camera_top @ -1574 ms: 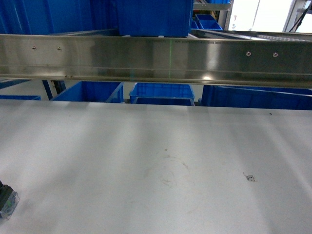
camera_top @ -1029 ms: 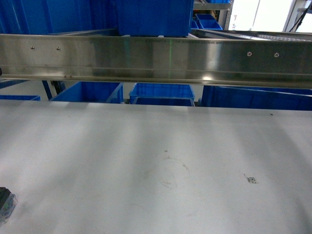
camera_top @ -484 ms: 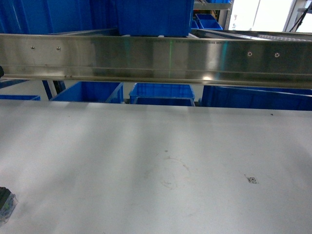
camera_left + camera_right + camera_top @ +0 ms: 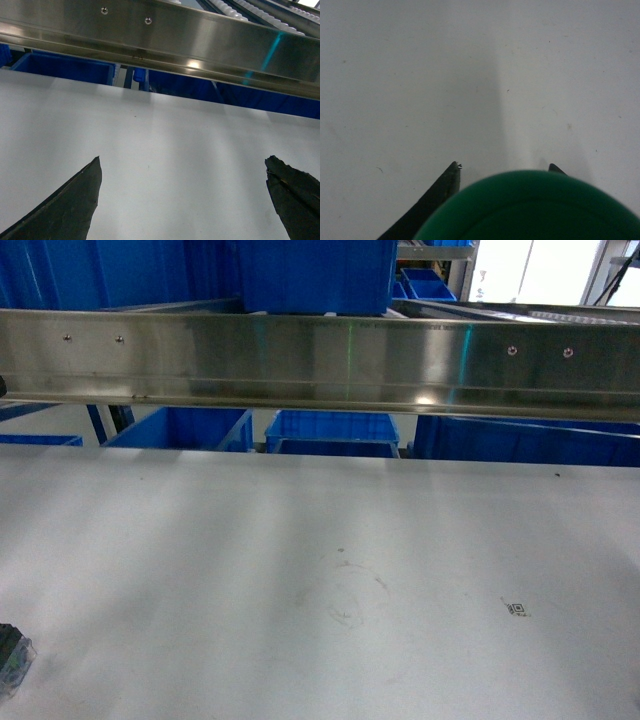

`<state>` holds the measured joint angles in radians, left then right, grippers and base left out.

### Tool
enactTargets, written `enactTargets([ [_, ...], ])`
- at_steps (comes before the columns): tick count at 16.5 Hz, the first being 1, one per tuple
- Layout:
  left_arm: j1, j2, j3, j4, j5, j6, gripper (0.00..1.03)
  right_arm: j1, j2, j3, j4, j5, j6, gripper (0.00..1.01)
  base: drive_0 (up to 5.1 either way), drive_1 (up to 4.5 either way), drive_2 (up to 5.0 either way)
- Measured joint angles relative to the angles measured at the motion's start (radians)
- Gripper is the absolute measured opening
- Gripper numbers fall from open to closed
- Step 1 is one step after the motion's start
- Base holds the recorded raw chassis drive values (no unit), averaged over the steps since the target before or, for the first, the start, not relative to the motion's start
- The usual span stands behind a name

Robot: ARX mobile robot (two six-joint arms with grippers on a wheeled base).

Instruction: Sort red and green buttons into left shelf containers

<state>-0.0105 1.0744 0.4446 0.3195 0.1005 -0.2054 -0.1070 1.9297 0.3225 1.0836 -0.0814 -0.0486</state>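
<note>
Looking forward from my head camera, I see the pale grey desk (image 4: 320, 580) filling the lower two thirds of the frame, marked with faint scuffs near its middle and a small printed square tag (image 4: 517, 609) toward the lower right. Across the upper part runs a long brushed steel rail (image 4: 320, 360), spanning the frame from left to right. Behind and above it, at the top centre, stands a large deep blue container (image 4: 315, 275). Below the rail, past the far edge of the desk, a row of blue bins (image 4: 332, 432) shows through the gap.

At the lower left corner of the head view sits a small dark object with a clear casing (image 4: 12, 660), cut by the frame edge; I cannot tell what it is.

My left end effector (image 4: 182, 200) hangs over the desk with its two dark fingers spread wide, one at the lower left and one at the lower right of the wrist view, bare desk between them.

My right end effector (image 4: 502, 170) pinches a green button (image 4: 530, 207), whose round cap bulges across the bottom centre of the right wrist view and hides most of the fingers; only the two dark tips show on either side of it, above plain desk surface. A sliver of it appears at the lower right edge of the head view.
</note>
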Motion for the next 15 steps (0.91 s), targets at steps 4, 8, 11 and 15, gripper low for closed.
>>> enactTargets([
  [4,0.0,0.0,0.0,0.0,0.0,0.0,0.98,-0.003,0.023,0.008,0.039,0.0,0.019,0.27,0.0,0.0,0.0],
  [8,0.0,0.0,0.0,0.0,0.0,0.0,0.98,0.059,-0.354,-0.044,-0.208,0.003,0.156,0.27,0.0,0.0,0.0],
  [11,0.0,0.0,0.0,0.0,0.0,0.0,0.98,0.074,-0.821,0.018,-0.295,0.045,0.232,0.27,0.0,0.0,0.0],
  [15,0.026,0.127,-0.085,0.221,-0.069,0.038,0.98,0.074,-0.787,-0.01,-0.328,0.048,0.243,0.27,0.0,0.0,0.0],
])
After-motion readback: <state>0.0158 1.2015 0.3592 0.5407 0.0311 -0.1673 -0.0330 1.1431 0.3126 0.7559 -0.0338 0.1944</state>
